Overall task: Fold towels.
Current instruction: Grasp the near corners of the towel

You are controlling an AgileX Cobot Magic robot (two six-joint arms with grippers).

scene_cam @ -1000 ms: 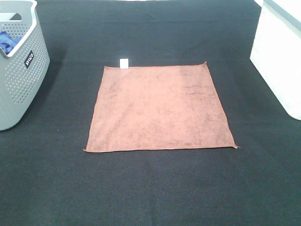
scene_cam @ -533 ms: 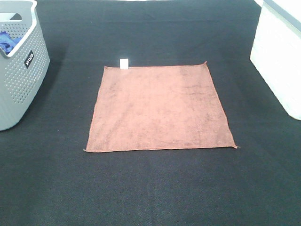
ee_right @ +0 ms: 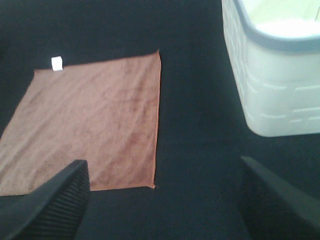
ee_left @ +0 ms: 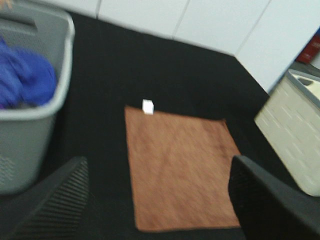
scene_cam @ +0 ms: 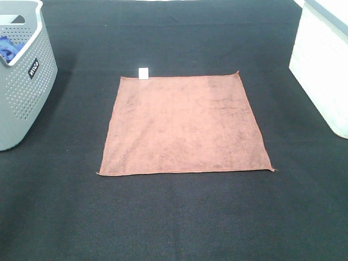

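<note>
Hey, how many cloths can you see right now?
2. The brown towel lies flat in the middle; the blue cloth sits in the grey basket at the left. More may be hidden inside the basket.

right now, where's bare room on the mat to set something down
Widest bare mat: the strip in front of the towel. Also bare: between towel and basket, between towel and bin, and beyond the tag. Tightest at the far left and right, by basket and bin.
</note>
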